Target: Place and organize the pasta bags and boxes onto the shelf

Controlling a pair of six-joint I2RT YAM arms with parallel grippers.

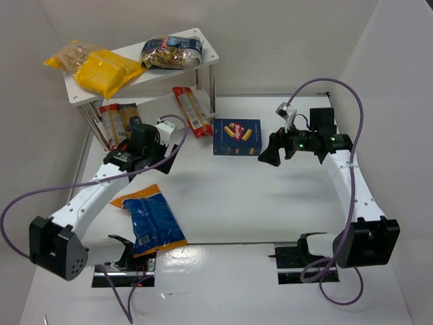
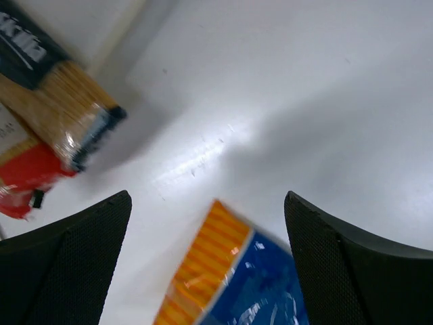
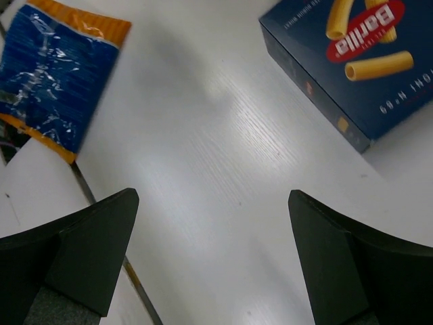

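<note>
Top external: left gripper (image 2: 206,200) and right gripper (image 1: 269,157) both spread wide, empty; pasta box (image 1: 237,137) at right gripper's 9 o'clock lies flat, jaws could just shove it

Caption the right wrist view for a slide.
Open right gripper hovers over white table, dark-blue pasta box and blue bag ahead.

"Barilla" on the dark-blue pasta box (image 3: 369,84)

Dark-blue pasta box (image 1: 237,137) with yellow pasta pictures, blue bag (image 1: 153,222) with orange-striped ends.
</note>
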